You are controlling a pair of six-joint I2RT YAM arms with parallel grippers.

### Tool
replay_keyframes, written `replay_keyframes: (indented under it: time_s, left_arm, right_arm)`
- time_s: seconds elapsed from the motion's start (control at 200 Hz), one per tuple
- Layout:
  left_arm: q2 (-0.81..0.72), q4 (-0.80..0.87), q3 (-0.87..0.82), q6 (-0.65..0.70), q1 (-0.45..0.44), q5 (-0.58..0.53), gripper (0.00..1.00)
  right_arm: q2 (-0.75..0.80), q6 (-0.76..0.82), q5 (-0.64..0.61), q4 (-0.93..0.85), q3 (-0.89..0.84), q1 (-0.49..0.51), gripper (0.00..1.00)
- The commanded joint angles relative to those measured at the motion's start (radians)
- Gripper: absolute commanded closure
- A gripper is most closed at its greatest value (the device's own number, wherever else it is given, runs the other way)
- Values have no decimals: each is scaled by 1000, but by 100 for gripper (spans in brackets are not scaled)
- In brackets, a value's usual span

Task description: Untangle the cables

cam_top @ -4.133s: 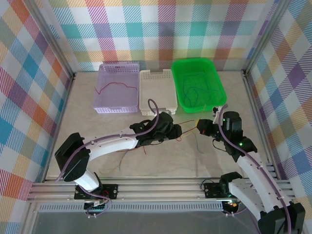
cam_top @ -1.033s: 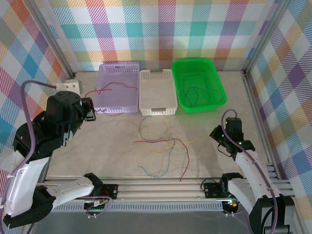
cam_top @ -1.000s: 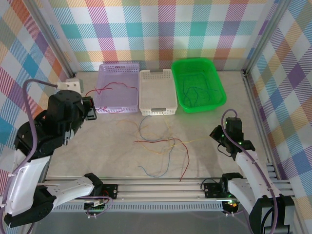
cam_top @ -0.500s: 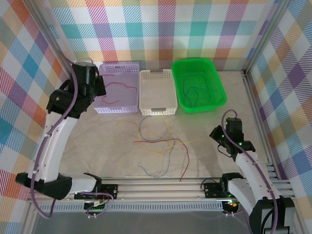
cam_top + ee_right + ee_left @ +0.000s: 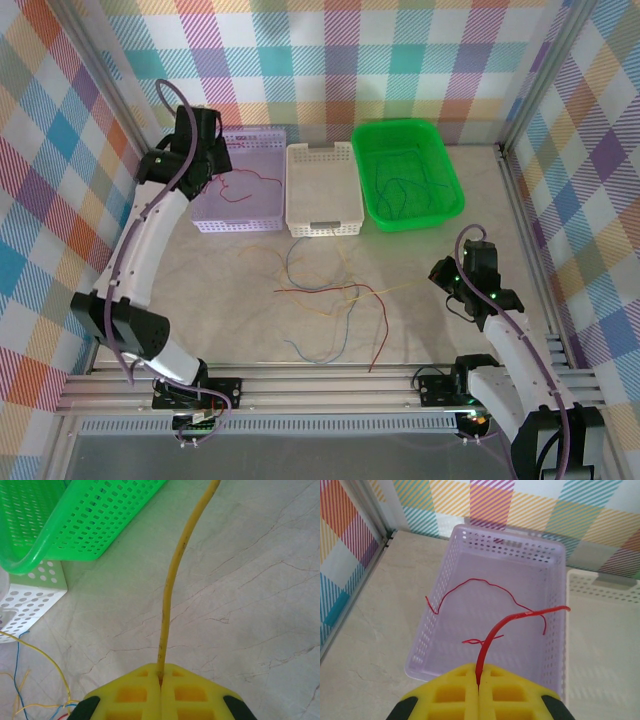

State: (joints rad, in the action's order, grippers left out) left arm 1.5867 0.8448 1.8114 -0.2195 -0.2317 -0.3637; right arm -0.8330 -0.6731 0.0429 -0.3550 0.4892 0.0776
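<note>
The left arm [image 5: 150, 225] is reaching toward the far left. Its jaws are pinching shut on a red cable [image 5: 485, 647] (the yellow pads [image 5: 445, 695] are pressing together with the wire between them), holding it above the purple basket [image 5: 427, 645]. That cable's free end is arching out over the basket, where a second red cable [image 5: 480, 581] is lying curled on the bottom.

On the right, the right arm [image 5: 510, 335] is hanging low over the worktop [image 5: 200, 290], near the green basket [image 5: 410, 224]. Its jaws are clamping shut on a yellow cable [image 5: 172, 580], which is running left toward the loose tangle [image 5: 335, 293] of red, yellow and blue cables. The tangle is lying on the worktop, just on the near side of the white basket [image 5: 322, 228]. Thin dark cables [image 5: 400, 185] are lying inside the green basket.
</note>
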Motion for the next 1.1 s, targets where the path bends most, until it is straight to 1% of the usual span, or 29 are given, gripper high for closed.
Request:
replay_keyframes:
  time_s: [0.0,0.425,0.81,1.095]
  left_arm:
    - [49,-38,34,-14,29,8,100]
    - [320,-40,96,-20,40,-9,100]
    - [531,-30,155,-65,53,27,100]
    - [648,-10,214,-87,54,55,100]
  right_arm:
    - [19,0,23,25,-8,-4,100]
    - [23,-3,53,43,-15,-3,100]
    - [36,-3,101,86,-38,-3,100]
    - [38,6,173,150,-63,-3,100]
